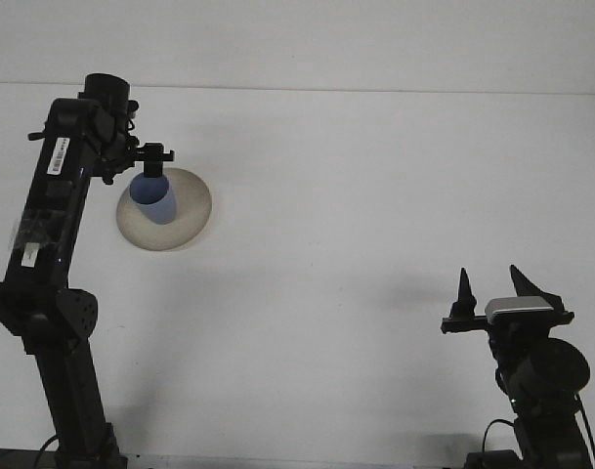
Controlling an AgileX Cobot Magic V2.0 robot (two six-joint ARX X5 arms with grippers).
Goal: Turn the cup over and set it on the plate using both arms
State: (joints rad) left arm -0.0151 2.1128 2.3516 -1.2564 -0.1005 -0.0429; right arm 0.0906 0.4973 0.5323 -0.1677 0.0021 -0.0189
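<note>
My left arm [58, 205] reaches up and away over the white table [375, 195] toward the far left, and my left pincer [156, 161] sits at the far edge of the tan plate [190, 210], right at the top end of the blue cup [153, 202]. The cup lies within the plate's outline, on its left half, and looks to be standing on it, though from this high view I cannot tell whether its base truly touches the plate. Its long axis looks close to upright, leaning a little so that the top end lies farther away and slightly to the left of the lower end. The top end is only partly covered by my pincer, so I can see that it is the open mouth. My left pincer's dark tips meet the cup's upper part, but I cannot tell whether they grip it or stand just free of it. My right pincer [490, 288] is well apart from all this, at the near right of the table, pointing upward with its two black fingers [464, 291] spread wide and nothing between them.
</note>
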